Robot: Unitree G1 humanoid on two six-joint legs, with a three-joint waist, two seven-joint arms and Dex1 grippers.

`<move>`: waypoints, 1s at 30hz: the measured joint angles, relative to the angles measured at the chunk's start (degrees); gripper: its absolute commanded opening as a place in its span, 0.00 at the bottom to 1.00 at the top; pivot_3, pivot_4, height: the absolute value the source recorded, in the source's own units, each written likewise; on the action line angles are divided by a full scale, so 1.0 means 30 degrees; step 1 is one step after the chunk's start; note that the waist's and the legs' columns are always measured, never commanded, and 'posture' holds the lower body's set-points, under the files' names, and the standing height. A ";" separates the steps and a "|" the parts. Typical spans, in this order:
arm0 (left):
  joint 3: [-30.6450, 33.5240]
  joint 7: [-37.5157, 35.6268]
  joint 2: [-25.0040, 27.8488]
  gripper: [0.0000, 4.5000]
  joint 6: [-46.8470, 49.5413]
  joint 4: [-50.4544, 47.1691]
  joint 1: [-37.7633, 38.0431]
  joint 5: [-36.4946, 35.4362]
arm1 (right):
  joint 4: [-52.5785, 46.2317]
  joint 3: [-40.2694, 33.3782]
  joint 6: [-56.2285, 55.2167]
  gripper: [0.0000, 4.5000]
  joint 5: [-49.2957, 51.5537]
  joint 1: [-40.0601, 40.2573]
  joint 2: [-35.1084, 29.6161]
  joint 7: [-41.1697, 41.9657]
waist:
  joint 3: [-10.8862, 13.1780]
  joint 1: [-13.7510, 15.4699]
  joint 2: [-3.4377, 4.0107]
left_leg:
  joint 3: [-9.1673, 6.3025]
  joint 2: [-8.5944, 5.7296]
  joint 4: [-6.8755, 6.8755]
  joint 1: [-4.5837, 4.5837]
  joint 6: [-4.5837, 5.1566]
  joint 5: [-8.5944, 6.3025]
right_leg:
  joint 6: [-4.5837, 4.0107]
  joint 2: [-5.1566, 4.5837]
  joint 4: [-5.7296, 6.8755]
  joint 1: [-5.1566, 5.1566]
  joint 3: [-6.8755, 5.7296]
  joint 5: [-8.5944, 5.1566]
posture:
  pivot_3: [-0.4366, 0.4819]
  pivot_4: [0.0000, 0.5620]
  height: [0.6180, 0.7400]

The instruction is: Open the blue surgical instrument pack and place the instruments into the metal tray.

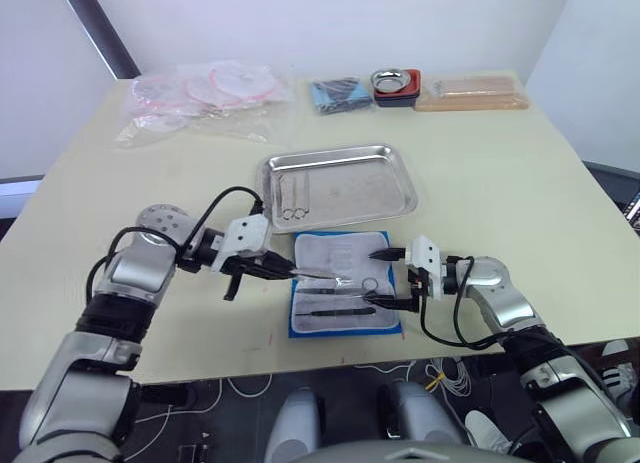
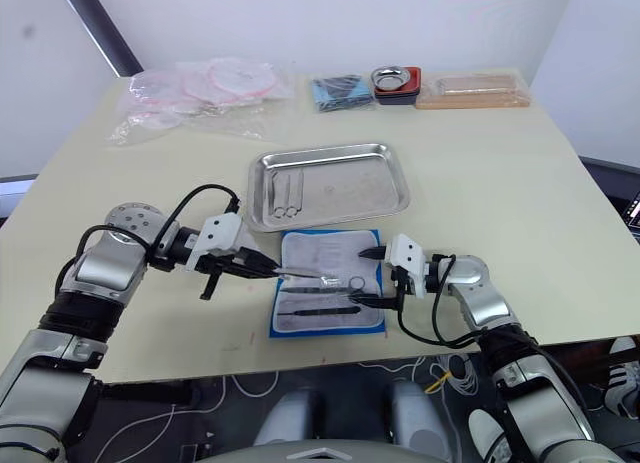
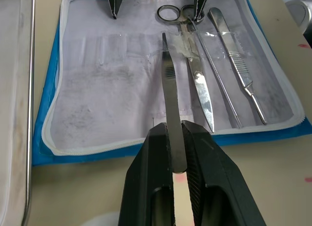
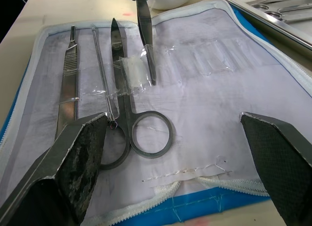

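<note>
Blue fabric frames the opened surgical instrument pack (image 1: 345, 298), which lies flat in the lower centre of the head view, its pale lining up, right against the near rim of the metal tray (image 1: 400, 183) so each tool has only a short way to travel. Three instruments (image 1: 294, 198) already rest at the tray's left end.

The left gripper (image 3: 176, 153), coming in from the left of the frame, is clamped on the end of a flat scalpel handle (image 3: 170, 104), whose far tip points across the lining toward the clear retaining strap, seemingly being drawn out of its slot. Still tucked under that strap are the scissors (image 3: 195, 65), a thin probe (image 3: 217, 74) and a second knurled handle (image 3: 239, 60).

The right gripper (image 4: 175, 153) hovers with fingers spread wide over the pack's right edge, holding nothing; I judge it is poised to pin the pouch down or take the scissors next.
</note>
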 measured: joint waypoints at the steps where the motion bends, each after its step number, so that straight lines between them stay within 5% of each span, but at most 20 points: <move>1: 0.0039 0.0000 0.0044 0.05 0.0014 -0.0011 0.0031 -0.0005 | 0.0000 0.0000 0.0000 1.00 0.0000 0.0000 -0.0001 0.0000 | 0.0000 0.0003 0.0000 | 0.0002 0.0000 0.0000 0.0000 0.0000 0.0000 | 0.0000 0.0001 0.0000 0.0000 -0.0001 0.0000 | 0.48 0.27 1.00; 21: 0.1784 -0.0089 0.2397 0.05 0.2367 -0.1339 0.0196 -0.2242 | 0.0073 0.0001 -0.0001 1.00 -0.0001 -0.0008 0.0096 0.0001 | 0.0057 0.0004 -0.0003 | -0.0010 0.0006 -0.0004 0.0000 -0.0001 0.0000 | -0.0018 0.0003 0.0002 -0.0004 -0.0025 -0.0011 | 0.48 0.27 1.00; 25: 0.2324 0.1055 0.1791 0.05 0.3710 -0.2083 -0.0046 -0.2667 | 0.0111 0.0000 -0.0006 1.00 -0.0002 -0.0026 0.0118 0.0013 | 0.0058 0.0006 -0.0007 | -0.0007 0.0004 -0.0007 0.0005 -0.0001 0.0000 | -0.0021 0.0011 0.0007 0.0000 -0.0026 -0.0012 | 0.48 0.27 1.00; 30: 0.2838 0.5545 -0.0740 0.05 0.7846 -0.4023 -0.0331 -0.3394 | 0.0195 0.0005 -0.0008 1.00 -0.0002 -0.0066 0.0181 0.0021 | 0.0052 -0.0025 -0.0068 | -0.0008 -0.0011 -0.0002 0.0009 -0.0001 0.0000 | -0.0016 0.0047 0.0026 0.0004 -0.0031 -0.0010 | 0.48 0.27 1.00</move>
